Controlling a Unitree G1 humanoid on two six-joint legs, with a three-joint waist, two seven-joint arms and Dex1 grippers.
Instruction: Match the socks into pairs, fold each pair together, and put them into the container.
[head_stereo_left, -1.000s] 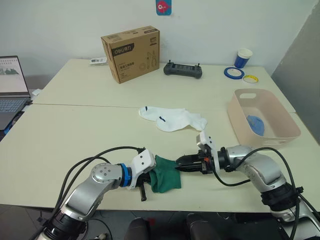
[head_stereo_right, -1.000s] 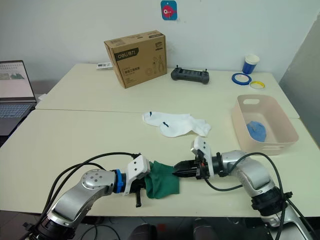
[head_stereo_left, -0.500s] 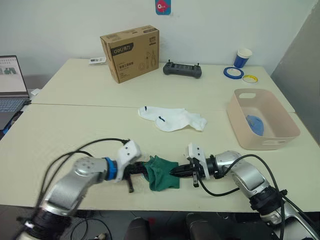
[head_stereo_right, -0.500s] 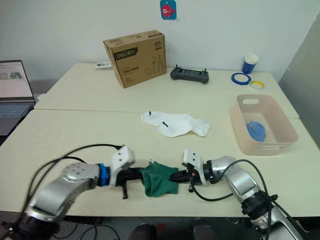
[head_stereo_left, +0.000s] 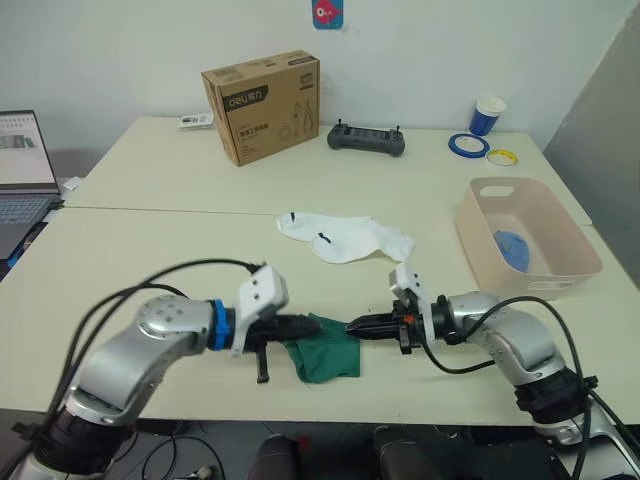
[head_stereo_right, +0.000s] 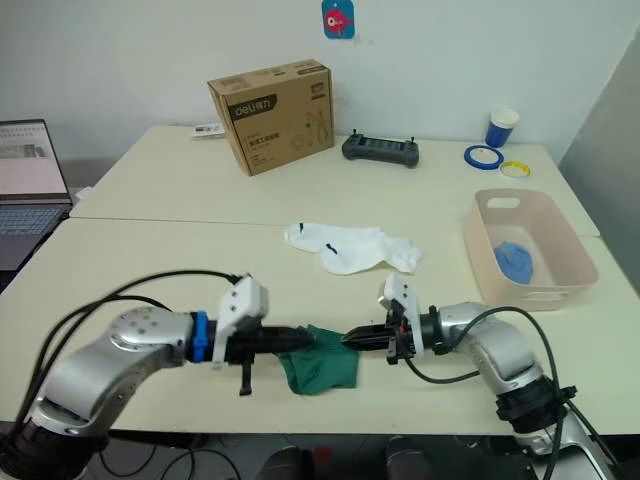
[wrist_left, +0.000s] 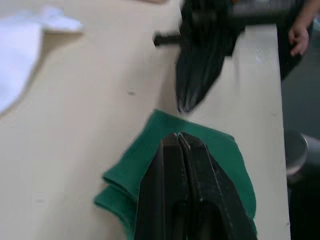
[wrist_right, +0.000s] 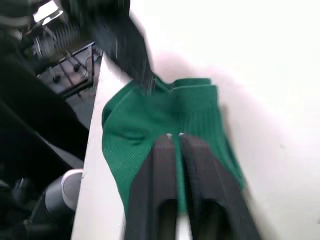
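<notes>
Change: since the earlier frame the left pincer (head_stereo_left: 305, 323) has risen above the green socks' left edge; the right pincer (head_stereo_left: 352, 326) has closed almost in place.
Left pincer: fingers together, tips raised above the green socks (head_stereo_left: 322, 348); whether cloth is caught between them cannot be told.
Right pincer: fingers together, tips at the green socks' upper right edge, pointing toward the left pincer; grip on the cloth cannot be told.
Green socks: bunched and layered flat on the tabletop (head_stereo_left: 150, 260), near its front edge, well apart from the container.
White socks (head_stereo_left: 345, 238): overlapping in a loose heap left of the container, beyond the green socks.
Container (head_stereo_left: 560, 262): at the tabletop's right side, upright, holding a rolled light blue pair (head_stereo_left: 513, 248).
Cardboard box (head_stereo_left: 262, 106): far beyond the white socks.
</notes>
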